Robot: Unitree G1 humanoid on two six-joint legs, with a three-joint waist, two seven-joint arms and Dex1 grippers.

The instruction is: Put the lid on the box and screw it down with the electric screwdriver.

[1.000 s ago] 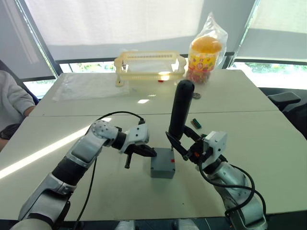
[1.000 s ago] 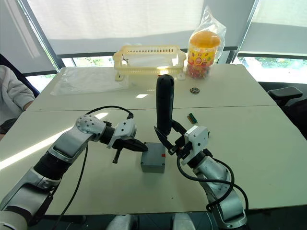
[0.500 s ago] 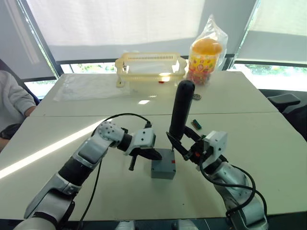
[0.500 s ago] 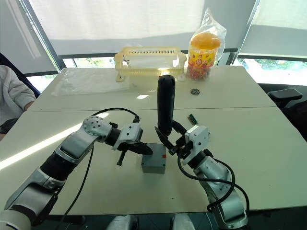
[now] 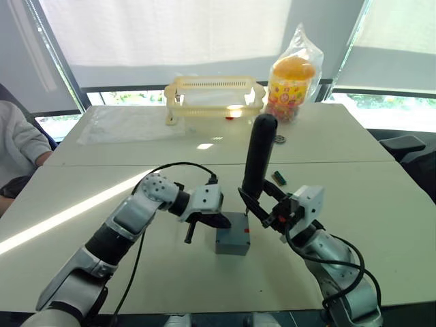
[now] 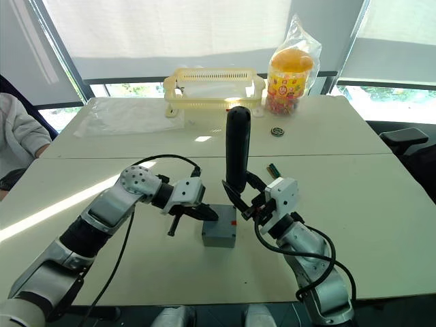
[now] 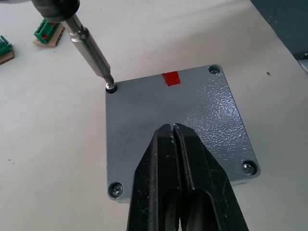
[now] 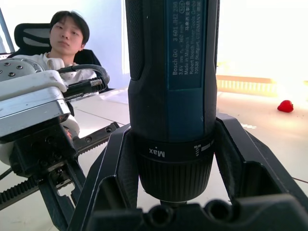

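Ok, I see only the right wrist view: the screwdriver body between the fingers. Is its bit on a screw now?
Observer: Yes. In the left wrist view the electric screwdriver has its bit tip in the corner screw of the lid.
Operator: And the other corners?
Observer: Each of the three holds a screw head; how tight, I cannot tell.
Operator: Where is the left gripper?
Observer: The left gripper is over the lid's middle, fingers shut together.

Lid [image 7: 173, 130] on box [image 5: 231, 240]; basket [image 5: 214, 95] behind.
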